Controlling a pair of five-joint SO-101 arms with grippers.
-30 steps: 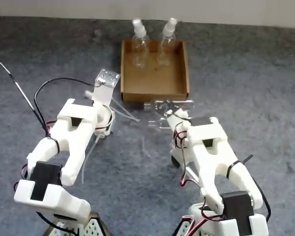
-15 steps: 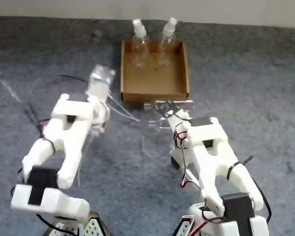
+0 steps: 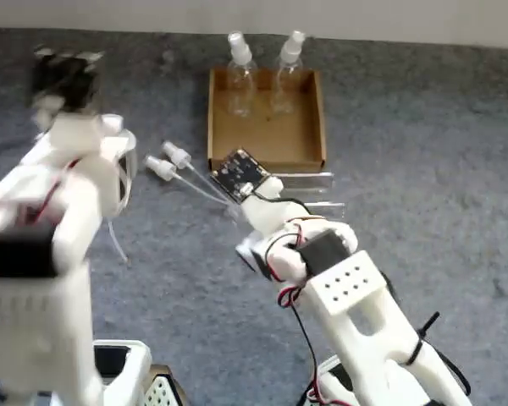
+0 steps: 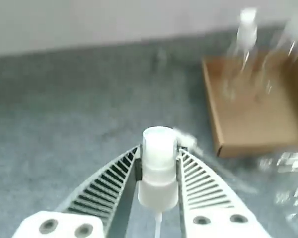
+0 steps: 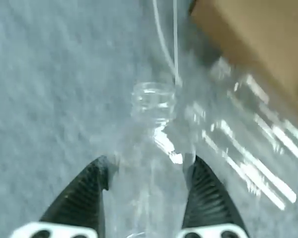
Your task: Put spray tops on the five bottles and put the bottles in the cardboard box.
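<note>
Because a spray top [image 4: 159, 171] must meet an open neck, the left pincer [image 4: 159, 151] is clenched on the top's collar. The right pincer [image 5: 149, 166] grasps an uncapped bottle [image 5: 151, 114] by its body, with the mouth pointing ahead of the tips, free to receive the top. Just beyond the right pincer, two bare bottles [image 3: 309, 180] lie on the tabletop [image 3: 423, 127] with two loose spray tops [image 3: 176, 155] beside it, and farther ahead two capped bottles [image 3: 241, 85] stand in the cardboard box [image 3: 267, 161].

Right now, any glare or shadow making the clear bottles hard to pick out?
High view: light is even and shadows soft; the loose bottles by the box show mostly as bright streaks. Right wrist view: the held bottle in the right gripper is nearly see-through, with one glint below its neck. Left wrist view: the white spray top in the left gripper stands out, no glare.
</note>
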